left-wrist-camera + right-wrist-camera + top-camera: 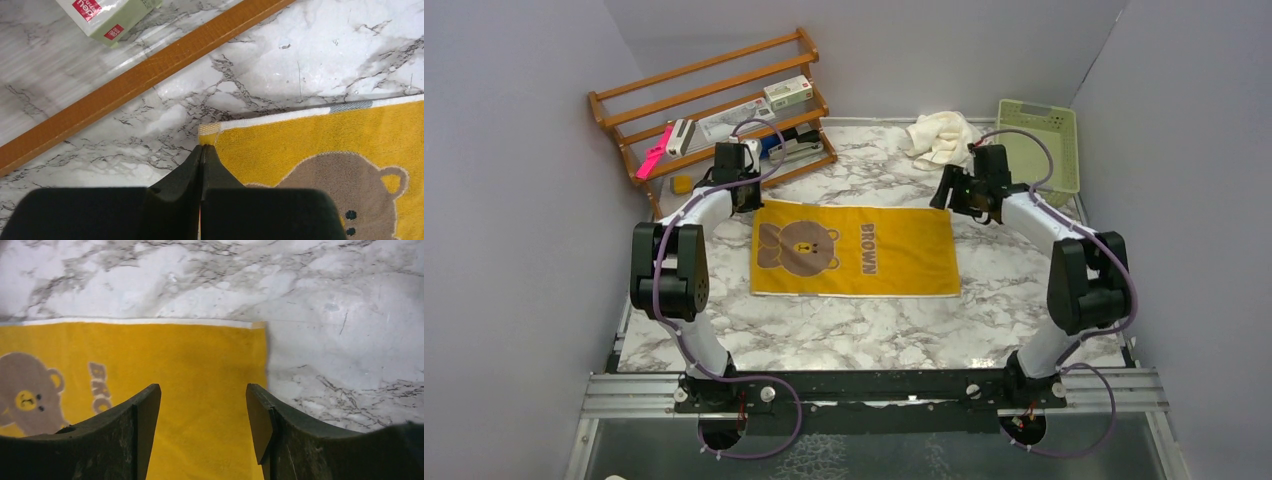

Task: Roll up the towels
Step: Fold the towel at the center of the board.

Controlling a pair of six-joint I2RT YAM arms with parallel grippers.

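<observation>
the left gripper [202, 147] is pressed fully shut, tips at a far corner of the yellow towel [310, 135], while the right gripper [202, 390] stands partly open over it, holding nothing.

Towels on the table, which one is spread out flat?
The yellow towel with the bear print lies flat. The cream towel is a crumpled heap farther back, beside the green basket.

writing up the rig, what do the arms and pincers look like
The left arm and right arm have white links, bulky black joints and looping purple cables. The left pincer and right pincer each have two black tapered fingers.
</observation>
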